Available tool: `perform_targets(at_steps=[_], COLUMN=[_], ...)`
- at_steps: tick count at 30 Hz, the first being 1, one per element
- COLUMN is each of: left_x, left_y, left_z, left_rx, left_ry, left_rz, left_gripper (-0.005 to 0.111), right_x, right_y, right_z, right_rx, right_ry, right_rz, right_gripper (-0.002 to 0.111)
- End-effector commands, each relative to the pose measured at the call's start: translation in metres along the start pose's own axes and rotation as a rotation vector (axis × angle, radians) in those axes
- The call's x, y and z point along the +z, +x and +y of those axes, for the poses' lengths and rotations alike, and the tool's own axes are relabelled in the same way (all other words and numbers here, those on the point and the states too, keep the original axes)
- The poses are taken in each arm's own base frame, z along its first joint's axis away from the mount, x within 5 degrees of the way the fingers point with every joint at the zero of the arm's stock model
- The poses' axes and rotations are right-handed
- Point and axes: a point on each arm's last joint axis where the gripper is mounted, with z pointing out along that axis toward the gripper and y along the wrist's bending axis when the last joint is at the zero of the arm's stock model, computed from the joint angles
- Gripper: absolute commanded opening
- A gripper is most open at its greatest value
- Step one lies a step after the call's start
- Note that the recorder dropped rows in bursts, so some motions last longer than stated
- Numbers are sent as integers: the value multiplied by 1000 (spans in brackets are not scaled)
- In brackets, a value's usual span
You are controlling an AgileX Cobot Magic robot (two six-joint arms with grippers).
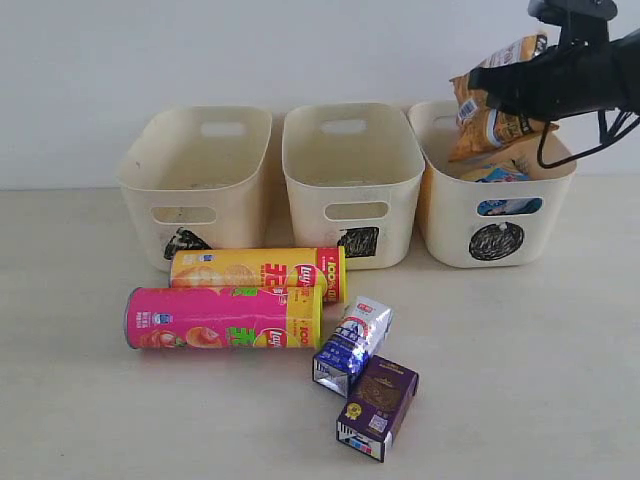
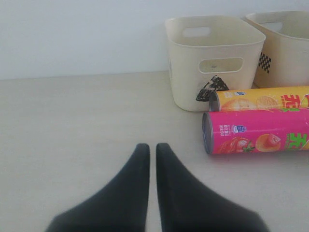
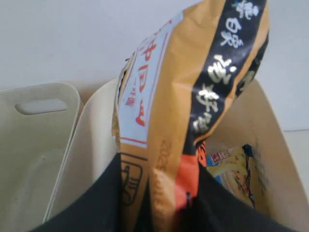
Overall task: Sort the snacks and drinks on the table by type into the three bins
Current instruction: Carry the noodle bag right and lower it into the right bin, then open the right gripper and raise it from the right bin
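1. Orange foil bag hangs above the circle-marked bin at the right end of the row. The right gripper has its jaws clamped on it.
2. Inside that bin lies at least one other crinkly bag, so the bagged snacks look nearly sorted once this one drops.
3. The square-marked bin and the triangle-marked bin show nothing inside, as far as their interiors can be seen.
4. On the worktop the yellow tube and pink tube lie side by side, touching, in front of those two bins.
5. The blue-and-white carton and dark purple carton lie touching each other, just beside the pink tube's end.
6. The left gripper hovers over bare worktop with its jaws closed to a thin slit, holding nothing.
7. I judge the task under halfway done: two tubes and two cartons remain unsorted.
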Motion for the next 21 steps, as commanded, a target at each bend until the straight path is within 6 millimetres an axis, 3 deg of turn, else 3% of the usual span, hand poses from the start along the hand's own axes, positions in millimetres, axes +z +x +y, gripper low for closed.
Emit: perform_targets(at_steps=[1, 5, 8, 14, 21], left_x=[0, 0, 0, 0, 0], left_y=[1, 1, 1, 1, 1], left_z=[0, 0, 0, 0, 0], left_rx=[9, 9, 9, 9, 9], left_ry=[-3, -3, -3, -3, -3], left_rz=[-6, -6, -1, -1, -1], left_gripper=[4, 4, 4, 4, 4], right_x=[5, 9, 9, 9, -10], right_y=[2, 7, 7, 5, -11], right_z=[-1, -2, -2, -4, 5], right_rx=[-14, -35, -37, -40, -162], right_ry=[1, -2, -7, 21, -19], right_rz=[4, 20, 25, 6, -2], right_gripper=[23, 56, 72, 74, 74])
